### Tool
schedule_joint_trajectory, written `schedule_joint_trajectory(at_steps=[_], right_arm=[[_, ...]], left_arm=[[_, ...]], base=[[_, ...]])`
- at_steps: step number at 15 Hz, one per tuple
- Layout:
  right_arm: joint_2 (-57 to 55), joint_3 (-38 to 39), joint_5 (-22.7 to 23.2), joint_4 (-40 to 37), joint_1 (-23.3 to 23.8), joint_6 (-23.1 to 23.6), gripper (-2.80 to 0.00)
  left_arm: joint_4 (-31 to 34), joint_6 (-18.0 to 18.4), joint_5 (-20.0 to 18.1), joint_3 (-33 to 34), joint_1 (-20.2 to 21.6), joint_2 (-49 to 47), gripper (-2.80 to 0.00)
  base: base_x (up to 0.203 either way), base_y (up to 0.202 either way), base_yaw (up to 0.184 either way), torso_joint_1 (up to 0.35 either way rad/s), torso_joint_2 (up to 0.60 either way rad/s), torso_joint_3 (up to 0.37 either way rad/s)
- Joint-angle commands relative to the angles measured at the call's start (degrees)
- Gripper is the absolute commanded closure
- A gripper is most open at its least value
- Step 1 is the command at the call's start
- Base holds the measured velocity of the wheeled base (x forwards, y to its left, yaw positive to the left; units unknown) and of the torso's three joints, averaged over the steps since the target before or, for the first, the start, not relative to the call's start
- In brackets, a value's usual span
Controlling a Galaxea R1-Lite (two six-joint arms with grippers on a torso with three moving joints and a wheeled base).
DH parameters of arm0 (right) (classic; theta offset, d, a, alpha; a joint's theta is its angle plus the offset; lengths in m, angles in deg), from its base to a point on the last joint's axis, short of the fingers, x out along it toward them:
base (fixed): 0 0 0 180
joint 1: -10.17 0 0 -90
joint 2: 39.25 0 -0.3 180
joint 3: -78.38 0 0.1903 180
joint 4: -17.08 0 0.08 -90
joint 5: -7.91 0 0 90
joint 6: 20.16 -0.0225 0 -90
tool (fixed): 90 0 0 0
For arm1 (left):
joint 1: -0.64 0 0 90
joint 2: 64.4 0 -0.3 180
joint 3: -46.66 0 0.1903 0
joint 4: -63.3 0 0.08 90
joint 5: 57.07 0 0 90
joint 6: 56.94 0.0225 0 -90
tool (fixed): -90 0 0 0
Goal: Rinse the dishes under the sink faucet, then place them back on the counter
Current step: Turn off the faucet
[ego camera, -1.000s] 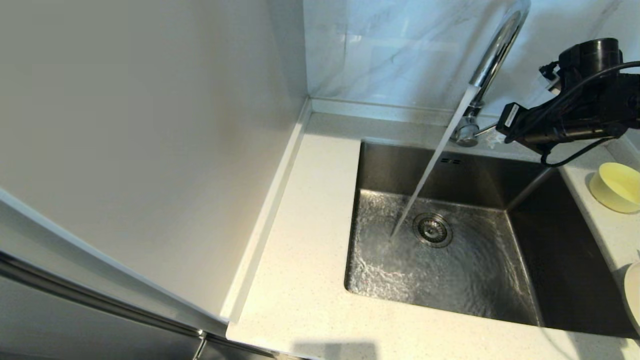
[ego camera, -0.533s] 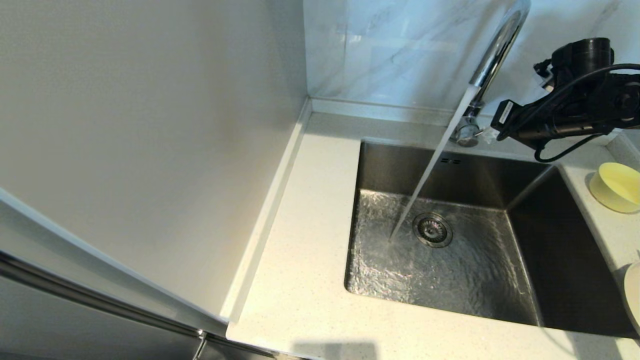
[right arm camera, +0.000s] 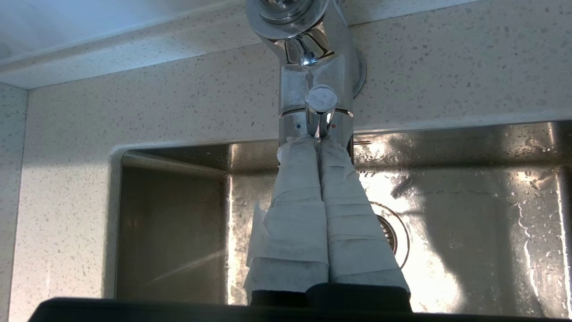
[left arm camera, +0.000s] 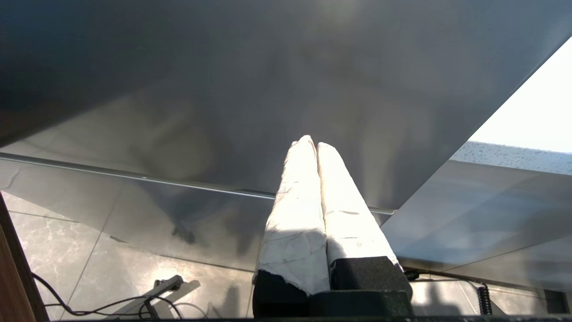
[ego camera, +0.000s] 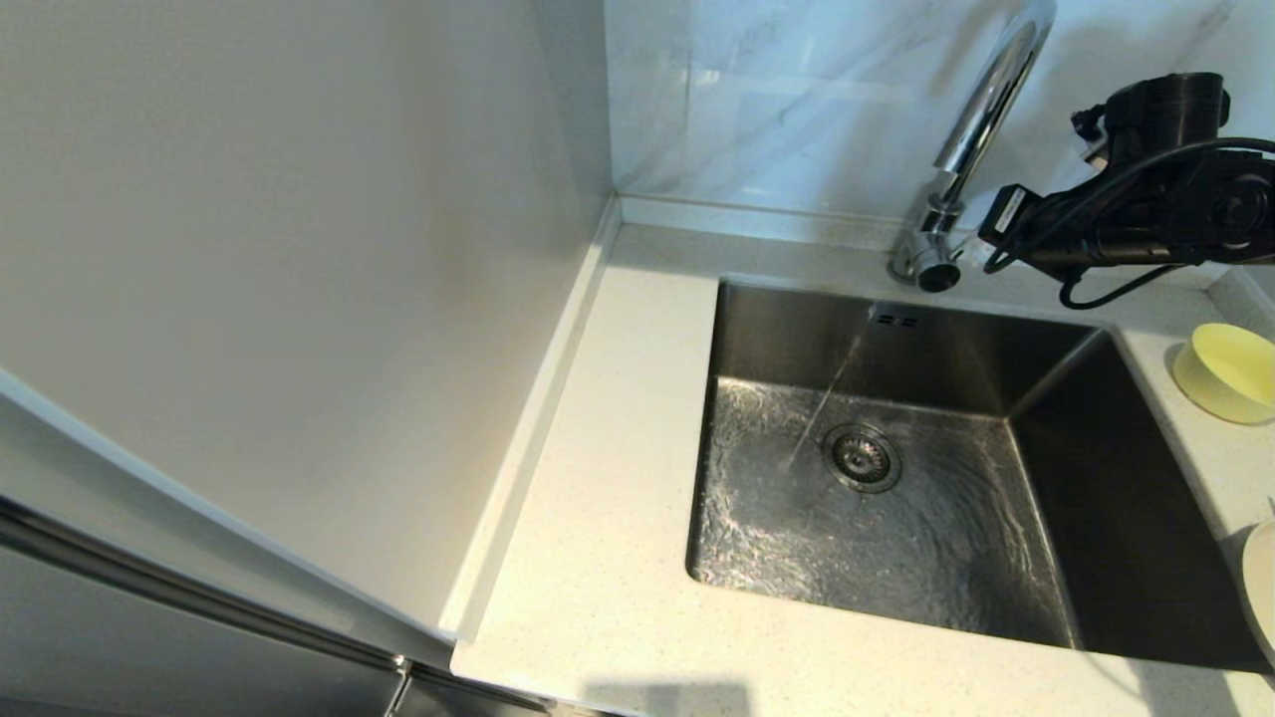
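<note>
The chrome faucet (ego camera: 981, 110) rises behind the steel sink (ego camera: 1116, 558), and only a thin trickle of water (ego camera: 827, 403) falls beside the drain strainer (ego camera: 863, 457). My right gripper (right arm camera: 318, 139) is shut, its wrapped tips touching the faucet's lever (right arm camera: 320, 100) at the base; in the head view the right gripper (ego camera: 986, 261) sits just right of the faucet base. The pale-yellow bowl (ego camera: 1227, 371) rests on the counter (ego camera: 608, 498) right of the sink. The white plate (ego camera: 1261, 588) shows at the right edge. The chopsticks are out of view. My left gripper (left arm camera: 313, 142) is shut and parked in front of the panel left of the counter.
A pale wall panel (ego camera: 249, 299) stands along the left, with a low raised rim (ego camera: 528, 428) at its foot. Veined marble backsplash (ego camera: 777, 100) runs behind the faucet. The sink floor is wet and rippled. Cables lie on the tiled floor (left arm camera: 111, 286) under the left arm.
The full stream from the faucet has dropped to a thin trickle. My right gripper has moved towards the faucet base, and the lever has swung with it.
</note>
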Motion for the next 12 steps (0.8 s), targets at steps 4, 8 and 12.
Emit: schedule_joint_trajectory(at_steps=[4,8,12], right_arm=[[2.47,1.12,0.05,-0.47,1.67,-0.34,0.00],[9.97,8.65,-0.09,-4.69,1.88,1.13,0.00],[19.14,19.10,-9.87,-15.79,2.12,8.40,0.00]], left_arm=[[0.01,0.00,0.01,0.00,0.00,0.00,0.00],[0.01,0.00,0.01,0.00,0.00,0.00,0.00],[0.01,0.00,0.01,0.00,0.00,0.00,0.00]], base=[[0.000,0.000,0.000,0.000,0.00,0.000],[0.000,0.000,0.000,0.000,0.00,0.000],[0.000,0.000,0.000,0.000,0.00,0.000]])
